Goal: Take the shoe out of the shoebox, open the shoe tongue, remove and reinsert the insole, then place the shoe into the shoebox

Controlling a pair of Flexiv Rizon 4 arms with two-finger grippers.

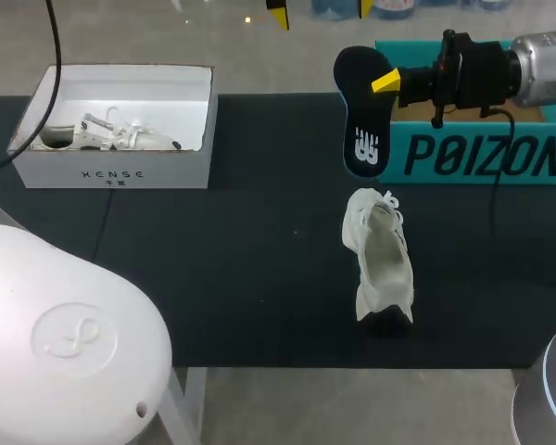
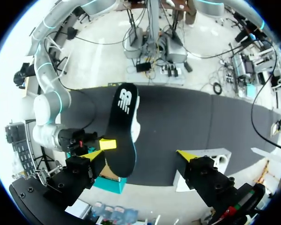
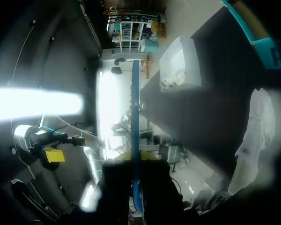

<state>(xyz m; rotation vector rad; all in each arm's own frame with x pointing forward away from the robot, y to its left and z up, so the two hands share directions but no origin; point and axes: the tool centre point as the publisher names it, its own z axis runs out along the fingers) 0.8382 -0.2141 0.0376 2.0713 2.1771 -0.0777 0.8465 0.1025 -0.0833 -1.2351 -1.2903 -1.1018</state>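
Right gripper point(image 1: 382, 83): closed across one end of a black foam insole point(image 1: 363, 120) with a white logo; one yellow tip shows on the near face, the other is hidden behind it
Insole: held clear of the table, hanging logo end down, in front of the teal cardboard box point(image 1: 463, 153) and above the far end of the shoe
Left gripper point(image 2: 139, 157): fingers spread wide with nothing in them, raised over the table and facing the hanging insole
Shoe: the white mesh shoe point(image 1: 382, 264) lies alone on the dark table mat point(image 1: 213, 278), opening upward, below the insole and touched by neither gripper
Boxes: a white cardboard shoebox point(image 1: 120, 171) stands well to the left with a second white shoe point(image 1: 111, 137) inside; I cannot tell which of the two boxes is meant for this shoe
Stage: my reading is insole out, reinsertion next
Risk, grip: a pinch at one end lets the long insole swing or slip as it is lowered
Risk, shoe: nothing pins the soft shoe, so a push could slide it, crush the collar or fold the insole
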